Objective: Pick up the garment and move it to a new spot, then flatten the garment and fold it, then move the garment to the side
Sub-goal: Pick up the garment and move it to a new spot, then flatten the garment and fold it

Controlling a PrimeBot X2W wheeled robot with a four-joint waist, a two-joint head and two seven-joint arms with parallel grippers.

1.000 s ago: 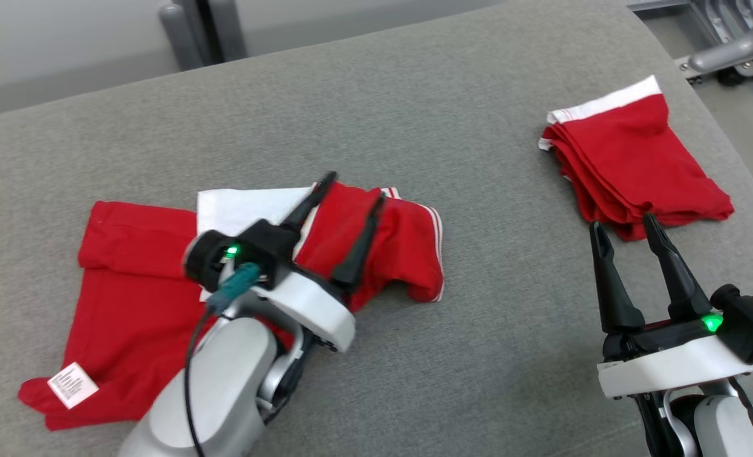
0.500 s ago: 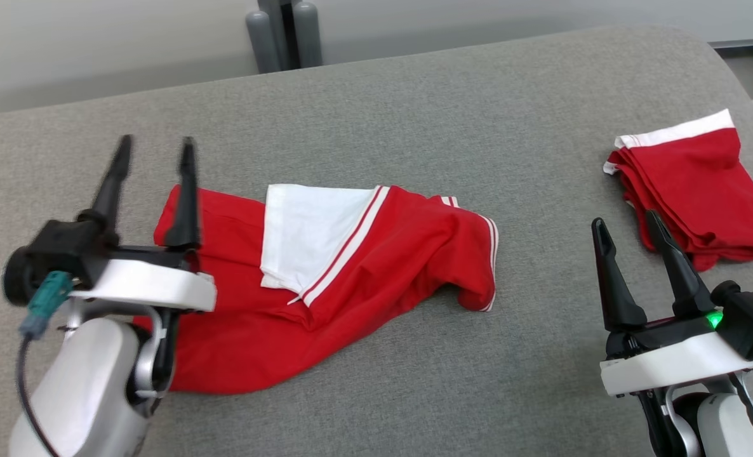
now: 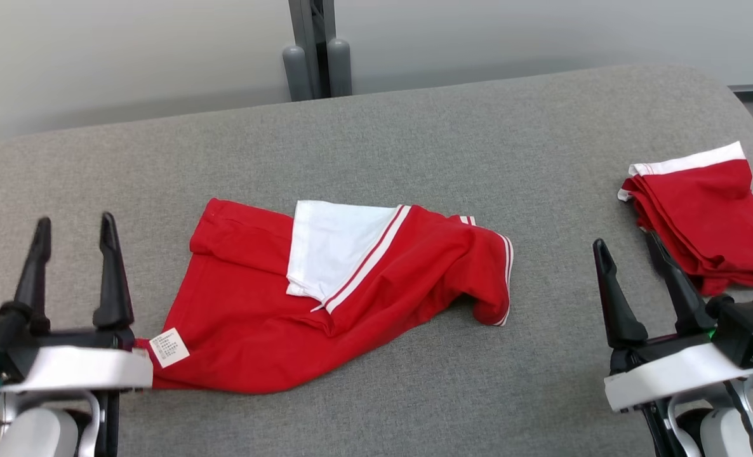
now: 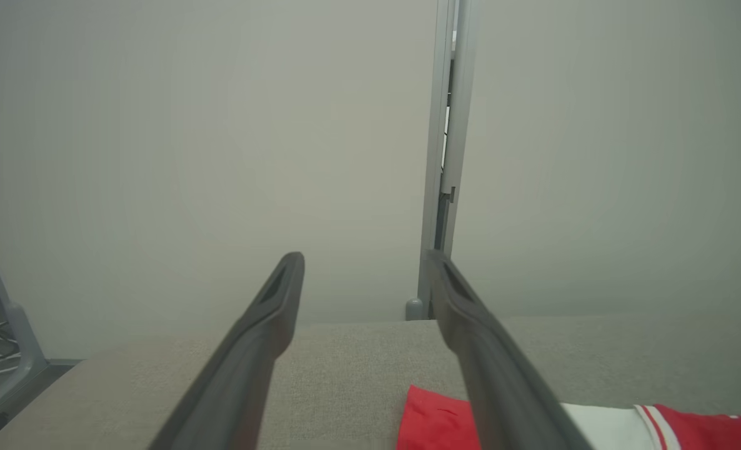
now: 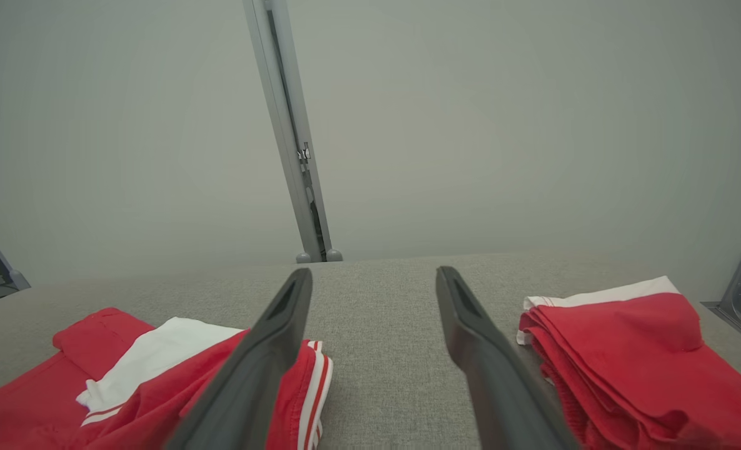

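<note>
- The garment (image 3: 326, 298) is found crumpled at mid-cushion (image 3: 414, 127), with a white panel turned over; flattening is judged the step in hand.
- The left gripper (image 3: 75, 221) and right gripper (image 3: 625, 244) are seen released and empty, flanking it.
- Next, opposite edges are to be pinched and drawn outward.

You have: one grey fabric-covered desk (image 3: 414, 127); one folded red pile (image 3: 706, 209), white-banded, near its right edge; one grey upright post (image 3: 297, 70) behind; pale wall (image 3: 129, 57).
</note>
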